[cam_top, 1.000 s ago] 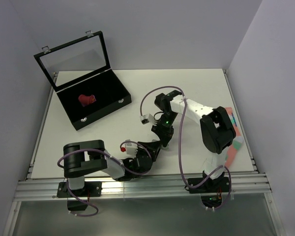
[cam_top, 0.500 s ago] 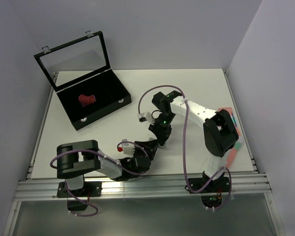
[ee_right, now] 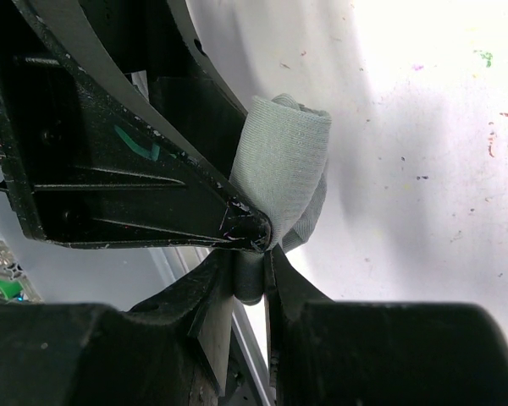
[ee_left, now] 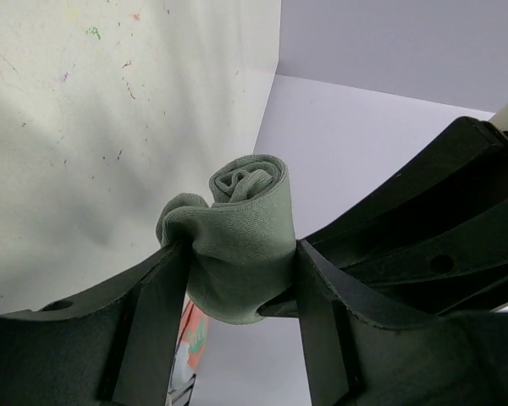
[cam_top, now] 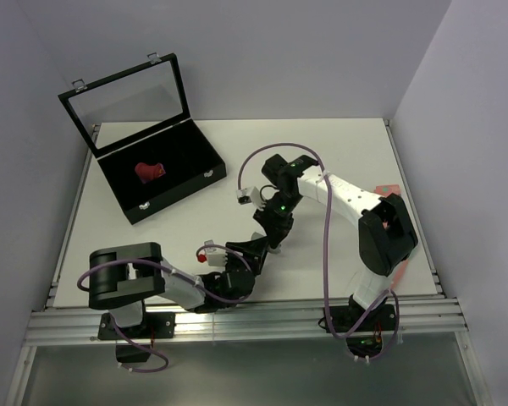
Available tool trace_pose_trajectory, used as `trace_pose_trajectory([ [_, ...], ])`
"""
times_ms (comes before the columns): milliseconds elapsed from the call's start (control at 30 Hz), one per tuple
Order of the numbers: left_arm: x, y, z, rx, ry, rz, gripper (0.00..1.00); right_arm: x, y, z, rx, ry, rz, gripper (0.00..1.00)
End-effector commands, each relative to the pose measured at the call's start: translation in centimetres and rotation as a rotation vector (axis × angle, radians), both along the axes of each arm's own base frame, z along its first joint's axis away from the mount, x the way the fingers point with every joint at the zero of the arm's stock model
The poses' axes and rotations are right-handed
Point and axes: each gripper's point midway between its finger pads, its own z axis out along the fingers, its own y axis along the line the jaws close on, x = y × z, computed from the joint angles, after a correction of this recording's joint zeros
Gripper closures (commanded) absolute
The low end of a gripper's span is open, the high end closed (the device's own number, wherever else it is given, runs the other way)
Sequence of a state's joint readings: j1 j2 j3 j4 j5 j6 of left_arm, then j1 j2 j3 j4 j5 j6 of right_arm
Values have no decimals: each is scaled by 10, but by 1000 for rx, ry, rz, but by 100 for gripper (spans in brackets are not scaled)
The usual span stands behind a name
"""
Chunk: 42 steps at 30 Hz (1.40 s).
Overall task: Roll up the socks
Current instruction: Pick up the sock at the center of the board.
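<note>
Quick look at where we are: both arms meet near the front middle of the bench (cam_top: 339,144), and the grey sock (ee_left: 245,194) sits right between them. In the left wrist view we see it wound into a tight roll with the spiral end facing up. The left claw (ee_left: 239,262) is part open around it, one finger on each side of the roll. From the right wrist view, the right claw (ee_right: 252,266) is nearly closed, pinching the lower edge of that same grey sock, right up against the left claw's black finger. The roll is held up clear of the bench.

Further back on the left there's a black display case (cam_top: 165,182) with its glass lid propped open, and a red rolled sock (cam_top: 151,172) lies inside on the dark lining. Over at the right edge, a salmon-pink sock (cam_top: 401,272) lies flat, mostly hidden by the right arm
</note>
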<state>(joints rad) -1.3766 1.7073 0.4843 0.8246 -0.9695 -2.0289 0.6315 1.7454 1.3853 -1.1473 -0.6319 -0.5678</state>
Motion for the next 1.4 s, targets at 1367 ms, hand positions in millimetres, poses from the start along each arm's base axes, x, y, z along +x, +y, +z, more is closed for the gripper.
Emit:
trace_pose_trajectory([
  [1367,-10,29,23,-90,-80,48,46,-55,54,63,287,245,74,85],
])
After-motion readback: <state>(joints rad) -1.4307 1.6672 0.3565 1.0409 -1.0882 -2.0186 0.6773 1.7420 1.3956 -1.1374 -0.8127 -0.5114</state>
